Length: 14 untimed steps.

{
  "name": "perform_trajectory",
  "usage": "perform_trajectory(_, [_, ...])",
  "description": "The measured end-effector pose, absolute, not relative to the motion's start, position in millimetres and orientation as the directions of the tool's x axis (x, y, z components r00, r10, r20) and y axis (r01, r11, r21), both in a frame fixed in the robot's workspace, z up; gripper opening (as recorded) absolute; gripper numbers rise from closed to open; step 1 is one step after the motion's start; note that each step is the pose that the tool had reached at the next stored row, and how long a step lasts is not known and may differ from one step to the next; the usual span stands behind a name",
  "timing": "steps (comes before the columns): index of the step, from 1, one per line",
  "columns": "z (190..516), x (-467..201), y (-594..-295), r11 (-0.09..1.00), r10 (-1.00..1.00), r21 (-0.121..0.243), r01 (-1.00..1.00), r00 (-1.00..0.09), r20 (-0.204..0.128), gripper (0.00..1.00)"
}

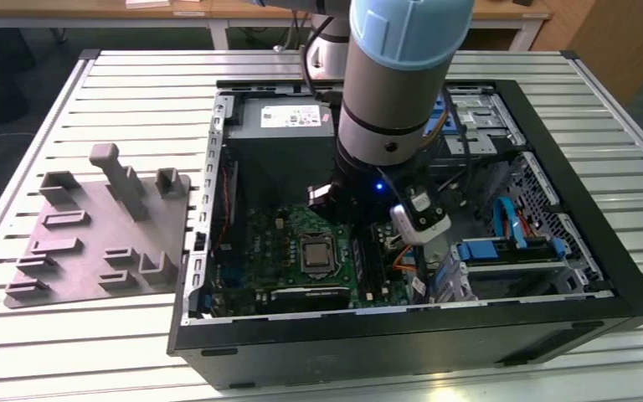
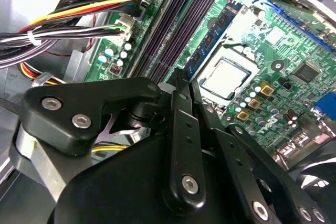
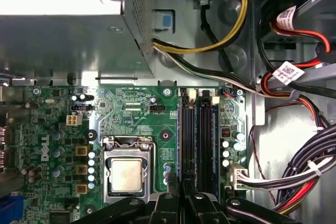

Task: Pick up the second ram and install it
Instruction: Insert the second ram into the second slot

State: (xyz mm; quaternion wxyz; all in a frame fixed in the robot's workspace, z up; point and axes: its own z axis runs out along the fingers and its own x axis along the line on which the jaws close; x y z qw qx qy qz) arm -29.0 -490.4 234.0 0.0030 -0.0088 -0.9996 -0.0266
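Note:
The second ram [image 2: 218,27], a thin dark stick with bluish marks, stands on edge along the memory slot nearest the processor socket [image 2: 226,77]. My gripper [image 2: 184,77] is shut on its near end, one black finger on each side. I cannot tell whether the stick is seated in the slot. The other long dark slots [image 2: 173,24] run parallel beside it. In the first wrist view, my gripper [image 3: 184,198] hangs over the slots [image 3: 197,140] to one side of the socket [image 3: 126,174]. In the exterior view, my gripper [image 1: 355,216] is down inside the open computer case [image 1: 589,276].
A grey fixture plate [image 1: 98,234] with upright blocks lies on the slatted table at the exterior view's left. Cable bundles [image 2: 68,30] crowd the slots' outer side, and more cables [image 3: 310,166] run along the case wall. The metal power supply [image 3: 68,40] sits beyond the board.

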Motion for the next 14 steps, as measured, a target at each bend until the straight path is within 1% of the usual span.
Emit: perform_trajectory(14, [226.3, -28.5, -490.0, 0.998, 0.017, 0.053, 0.018, -1.0, 0.006, 0.14])
